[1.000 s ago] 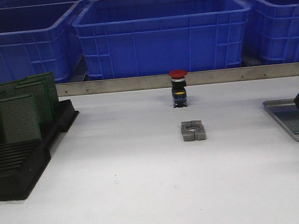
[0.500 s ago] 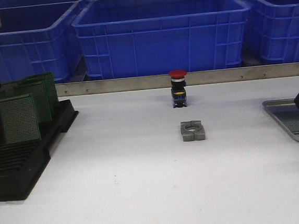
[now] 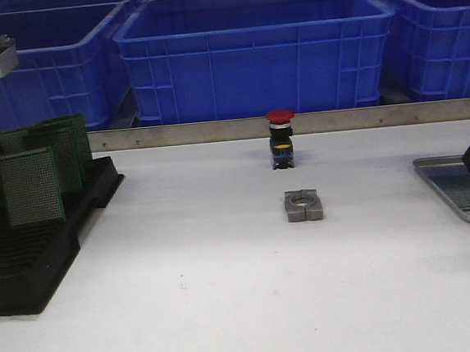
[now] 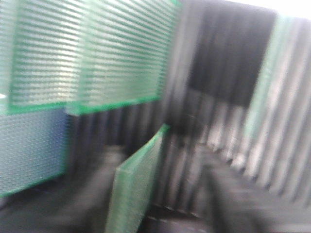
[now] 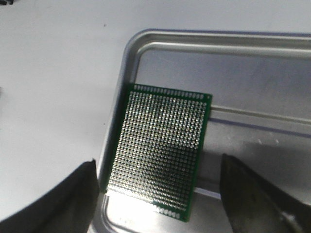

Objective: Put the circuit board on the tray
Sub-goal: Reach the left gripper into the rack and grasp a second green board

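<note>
No legible text, labels, brand marks or numbers anywhere. Circuit board (image 5: pixel 160 150) on tray (image 5: pixel 204 48) shows only plain hole grid; left wrist view blurred.

The left wrist view is badly blurred. Several green perforated circuit boards (image 4: pixel 87 53) stand upright in the slots of a black ribbed rack (image 4: pixel 228 145), and one nearer board (image 4: pixel 136 184) stands edge-on, tilted. Blurred dark gripper fingers can be made out.
</note>
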